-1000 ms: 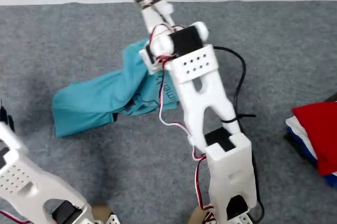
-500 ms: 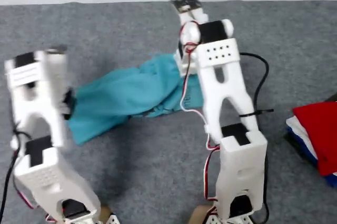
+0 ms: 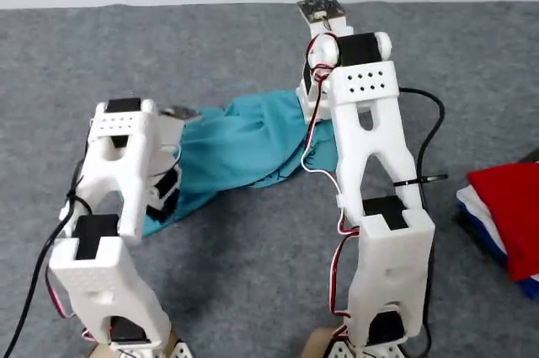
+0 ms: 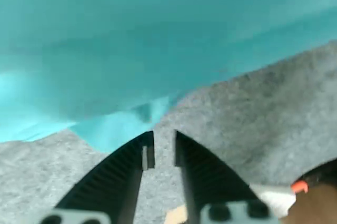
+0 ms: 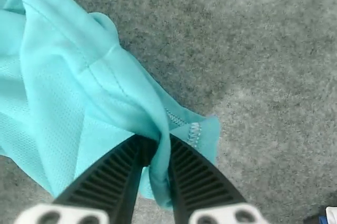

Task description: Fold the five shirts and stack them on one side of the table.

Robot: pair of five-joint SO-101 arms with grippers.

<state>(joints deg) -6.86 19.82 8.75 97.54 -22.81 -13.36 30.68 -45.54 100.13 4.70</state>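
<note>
One teal shirt [image 5: 79, 92] is pinched in the right hand [image 5: 154, 145], while the left hand [image 4: 164, 147] hangs barely parted beside it.

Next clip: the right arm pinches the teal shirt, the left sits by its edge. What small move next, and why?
Probably ease the left end effector forward onto the near corner of the teal shirt and close. Its jaws stand apart, holding nothing, while the right end effector is shut on a fold; two grips would let the shirt be spread flat.
</note>
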